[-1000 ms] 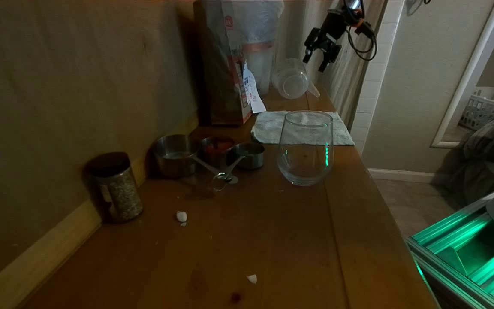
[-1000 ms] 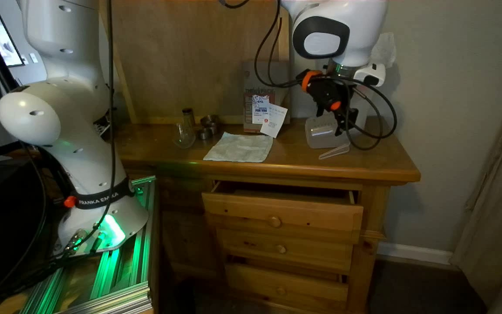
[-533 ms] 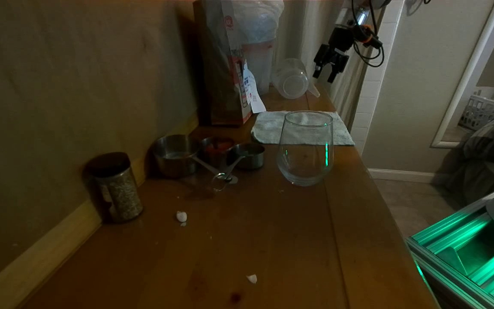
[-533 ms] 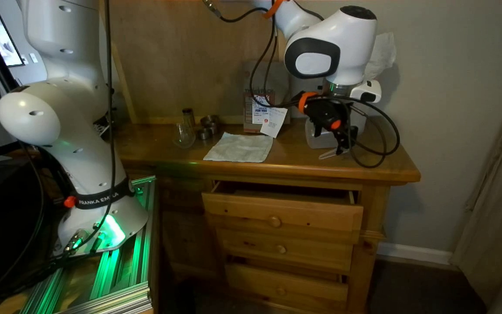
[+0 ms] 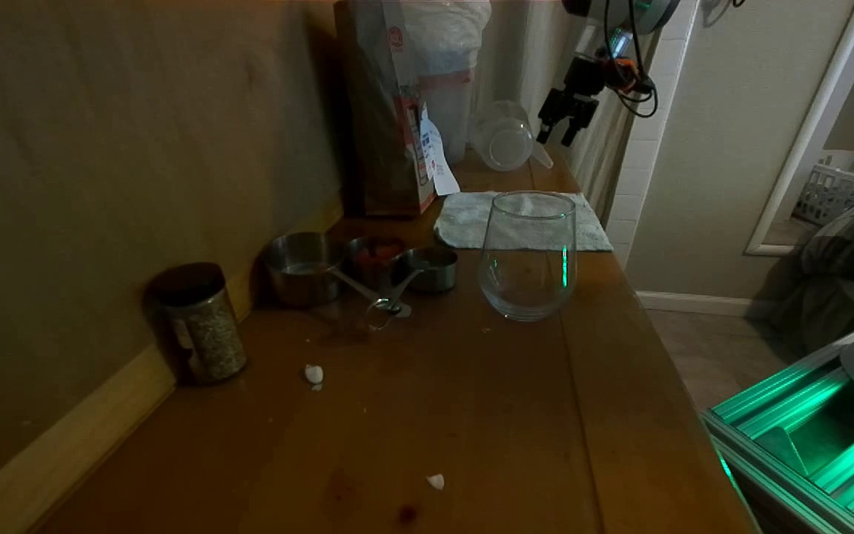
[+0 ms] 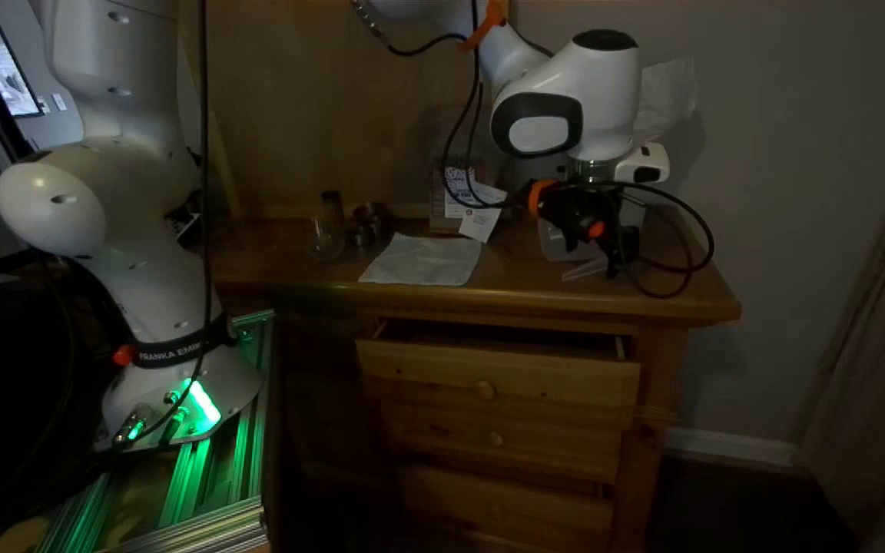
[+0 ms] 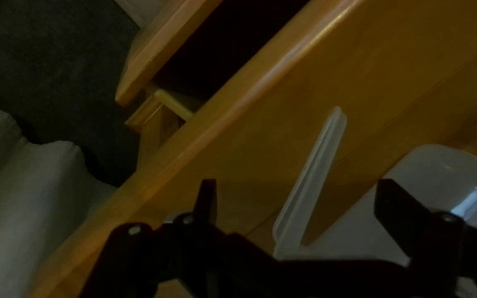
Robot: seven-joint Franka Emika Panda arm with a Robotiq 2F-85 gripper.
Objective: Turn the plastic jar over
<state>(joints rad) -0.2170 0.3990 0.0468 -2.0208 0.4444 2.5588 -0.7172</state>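
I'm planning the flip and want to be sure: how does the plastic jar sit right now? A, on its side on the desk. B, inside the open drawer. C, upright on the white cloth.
A: in an exterior view, the plastic jar lies on the desk with its round end toward the camera.

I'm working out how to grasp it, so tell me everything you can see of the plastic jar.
The plastic jar is translucent, cloudy white and roughly cylindrical. It lies on its side on the wooden table, beyond the cloth in an exterior view. A long, ridged handle of the same look juts toward the table's front edge. Whether the visible round end is base or mouth is unclear. The open gripper hangs near the handle, with no contact that I can make out.
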